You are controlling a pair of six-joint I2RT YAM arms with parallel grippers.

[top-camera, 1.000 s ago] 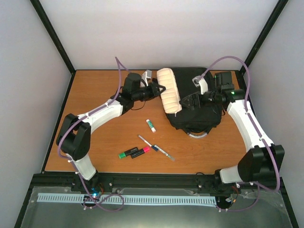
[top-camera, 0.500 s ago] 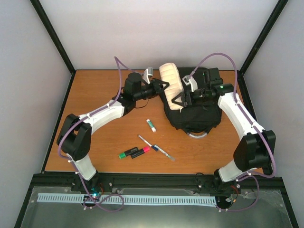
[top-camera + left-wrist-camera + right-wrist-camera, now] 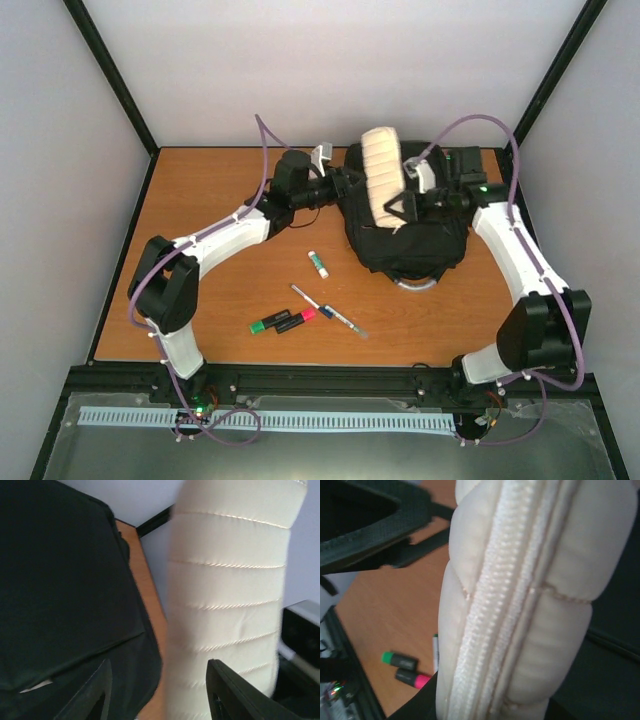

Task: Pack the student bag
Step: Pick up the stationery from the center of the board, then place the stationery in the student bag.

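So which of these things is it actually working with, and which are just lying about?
In use:
- bag
- pencil case, gripped by the right tool

Lying about, untouched (perhaps to be packed later):
- glue stick
- green highlighter
- pink highlighter
- pens

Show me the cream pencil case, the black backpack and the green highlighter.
cream pencil case (image 3: 383, 175), top external view, middle of its ribbed side.
black backpack (image 3: 415, 250), top external view, bare fabric near its lower edge.
green highlighter (image 3: 269, 322), top external view, middle of its body.
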